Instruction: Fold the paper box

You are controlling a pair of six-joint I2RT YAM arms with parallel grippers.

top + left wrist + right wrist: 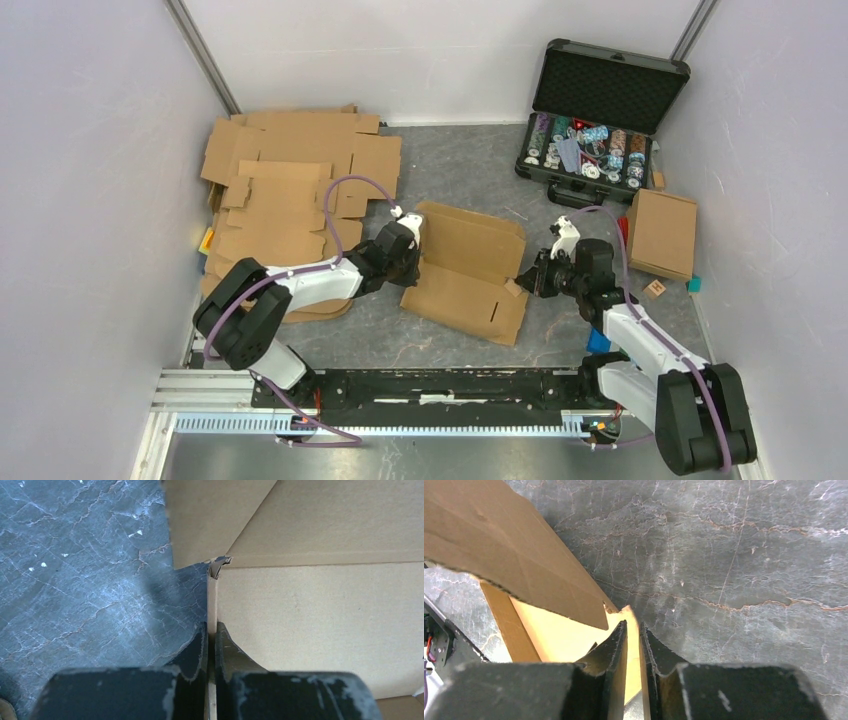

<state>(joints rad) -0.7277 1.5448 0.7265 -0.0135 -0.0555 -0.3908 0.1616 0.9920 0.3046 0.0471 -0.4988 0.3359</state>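
Nearest: the mounting rail [430, 385] carries both arm bases at the front edge of the tabletop [460, 165].

Middle: the paper box [470, 262] lies at the centre of the tabletop, between the two arms. It is only partly formed. The far panel is tilted up off the surface, and the near panel lies flat.

- **Left claw [211, 632]:** pinched narrow on the box's left edge. In the wrist view the cardboard edge runs straight between the fingers, just below a torn corner where the panels meet. We judge this grip to be an anchor that stops the sheet sliding or turning.
- **Right claw [633, 630]:** drawn down to a narrow gap on a small tab at the box's right edge. A larger flap hangs above and to the left of it in the wrist view. We judge the tab was chosen for leverage, so the side wall can swing about its crease while the opposite side is pinned.

With a grip at each end the creases should take the bend. We see some risk of tearing at the corner that is already ragged.

Far: a stack of flat cardboard blanks [290, 180] sits at far left. A closed cardboard box [662, 232] is at right, and an open case of poker chips [600, 110] is in the far right corner. All three are apart from the workpiece.
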